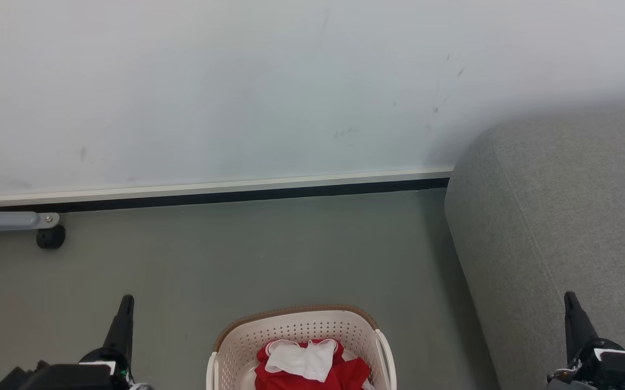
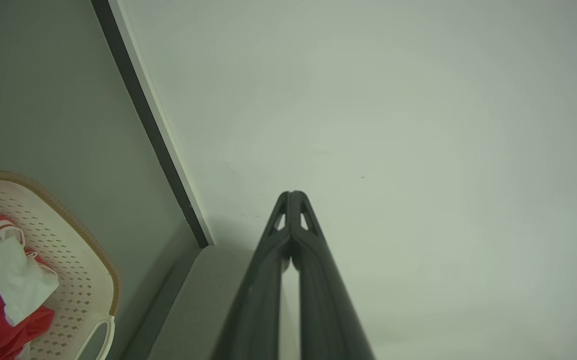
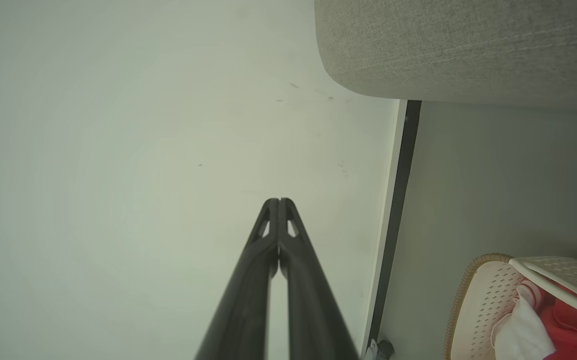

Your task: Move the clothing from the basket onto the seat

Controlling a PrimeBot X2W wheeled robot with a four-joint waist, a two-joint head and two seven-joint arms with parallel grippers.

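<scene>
Head view, lower edge of the frame: the left gripper (image 1: pixel 127 301) rose at the lower left and the right gripper (image 1: pixel 570 298) at the lower right. Each had its two dark fingers pressed together into a single point and held nothing. In both wrist views the fingertips met, with only a thin slit lower down between the fingers.

Between the grippers, at the bottom centre, stood the basket (image 1: pixel 296 313), cream-white and perforated under a brown rim, cut off by the frame's lower edge. The clothing (image 1: pixel 351 374) lay inside it as a crumpled red heap, with a white panel (image 1: pixel 304 362) folded over the top. Neither gripper touched the basket or its load.

The grey-green floor (image 1: pixel 264 249) ran from the basket up to the middle of the frame. The seat (image 1: pixel 561 216) filled the right side as a large grey woven mass with a rounded edge, standing apart from the basket with a strip of floor between them. No garment lay on the part of it in view.

At the far left, a grey metal leg (image 1: pixel 4 221) ended in a black castor (image 1: pixel 50 237). Behind these, a dark skirting (image 1: pixel 236 195) crossed the frame below the pale, faintly scuffed wall (image 1: pixel 236 81).
</scene>
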